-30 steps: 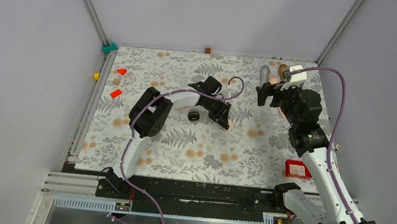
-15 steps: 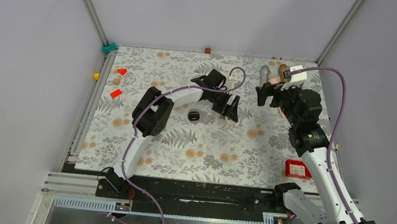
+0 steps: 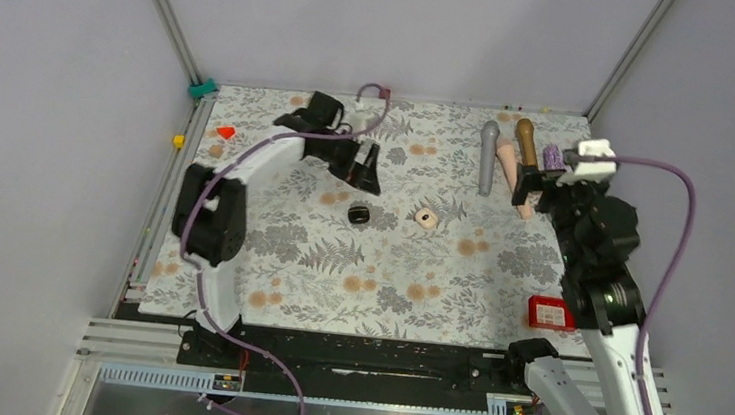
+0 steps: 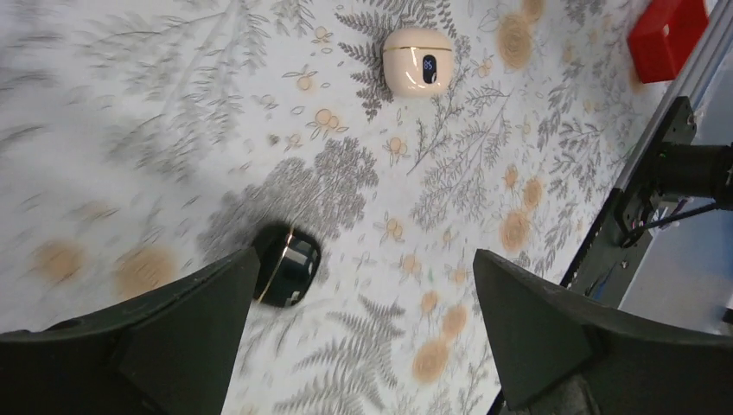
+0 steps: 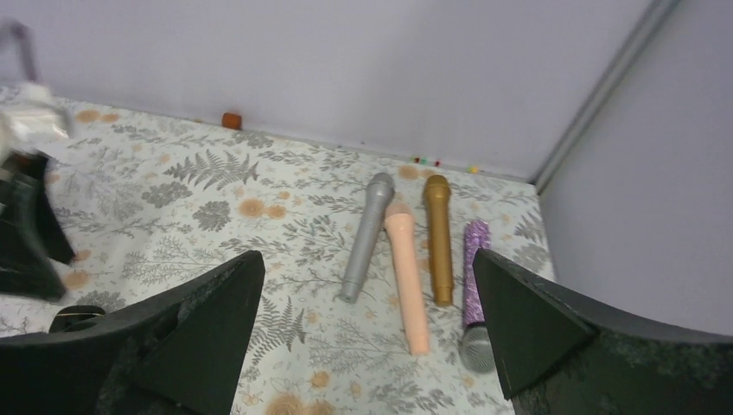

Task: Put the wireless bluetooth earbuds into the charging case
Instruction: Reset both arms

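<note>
**Case lies closed on the floral cloth, both grippers spread wide**

Red box [image 3: 548, 312] sits nearest, well to the near right of the charging case [image 3: 427, 218], close to the cloth's edge. The right arm's elbow is cut off by the bottom edge of the overhead view.

The case rests on the floral tabletop [image 3: 337, 285], about mid-table and apart from both grippers. From the left wrist it shows a thin seam and a small dark window, and the lid looks shut. I cannot make out the earbuds in any view. To the left of the case lies a small black case [image 3: 359, 213] with a gold line, blurred in the left wrist view and half hidden behind a finger in the right one.

Beyond and left of the case hangs the left gripper [image 4: 365, 259], its fingers [image 4: 156, 346] far apart and holding nothing. Beyond and right of the case is the right gripper [image 5: 367, 268], equally wide and empty.

Farther right of the case lie four microphones side by side: grey [image 5: 367, 235], pink [image 5: 406, 277], gold [image 5: 438, 233] and glittery purple [image 5: 474, 259], whose head is cut off by a finger. A small brown block [image 3: 384, 94] stands at the far wall.
</note>
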You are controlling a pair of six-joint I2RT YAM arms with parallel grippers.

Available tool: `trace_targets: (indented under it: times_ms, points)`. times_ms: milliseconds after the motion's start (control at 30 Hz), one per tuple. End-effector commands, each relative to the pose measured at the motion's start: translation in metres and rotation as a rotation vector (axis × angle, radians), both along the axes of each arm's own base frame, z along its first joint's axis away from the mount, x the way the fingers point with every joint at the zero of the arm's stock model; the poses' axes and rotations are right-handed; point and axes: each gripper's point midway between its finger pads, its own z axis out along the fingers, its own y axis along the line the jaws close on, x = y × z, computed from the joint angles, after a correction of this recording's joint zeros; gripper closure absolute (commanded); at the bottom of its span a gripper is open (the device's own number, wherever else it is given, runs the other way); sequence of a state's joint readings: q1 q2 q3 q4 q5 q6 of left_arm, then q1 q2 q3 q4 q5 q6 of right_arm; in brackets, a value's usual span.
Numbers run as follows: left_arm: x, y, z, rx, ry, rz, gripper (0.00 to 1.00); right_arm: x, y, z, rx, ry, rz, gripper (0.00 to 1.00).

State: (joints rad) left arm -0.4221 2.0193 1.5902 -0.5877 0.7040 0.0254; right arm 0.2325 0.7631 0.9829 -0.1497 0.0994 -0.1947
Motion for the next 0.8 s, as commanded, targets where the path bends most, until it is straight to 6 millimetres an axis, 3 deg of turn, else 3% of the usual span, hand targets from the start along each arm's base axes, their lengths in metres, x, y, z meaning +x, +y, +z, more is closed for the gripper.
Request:
trace_targets:
  times_ms: [0,67,133,267,367,500,600,767]
  points:
    - [-0.013,0.064,0.118,-0.051,-0.32,0.011,0.01,-0.045,-0.033,0.012,0.042,-0.033,-0.132,0.01]
    - [-0.023,0.104,0.154,-0.027,-0.419,0.114,0.01,-0.068,-0.026,0.002,0.046,0.017,-0.071,0.01]
    - [-0.045,0.137,0.188,-0.021,-0.538,0.199,0.01,-0.093,-0.013,-0.005,0.042,0.046,0.037,0.02]
    - [-0.102,0.191,0.229,0.075,-0.802,0.407,0.01,-0.138,0.013,-0.013,0.03,0.055,0.244,0.01]
    - [-0.147,0.22,0.227,0.142,-0.962,0.509,0.01,-0.159,0.02,-0.024,0.022,0.055,0.316,0.01]
    - [-0.189,0.249,0.218,0.145,-1.117,0.681,0.02,-0.159,0.017,-0.039,0.011,0.056,0.301,0.01]
    - [-0.195,0.269,0.209,0.181,-1.128,0.801,0.01,-0.148,0.013,-0.044,0.007,0.046,0.263,0.01]
    - [-0.192,0.254,0.185,0.149,-1.093,0.717,0.02,-0.13,-0.011,-0.042,0.06,0.006,0.096,0.02]
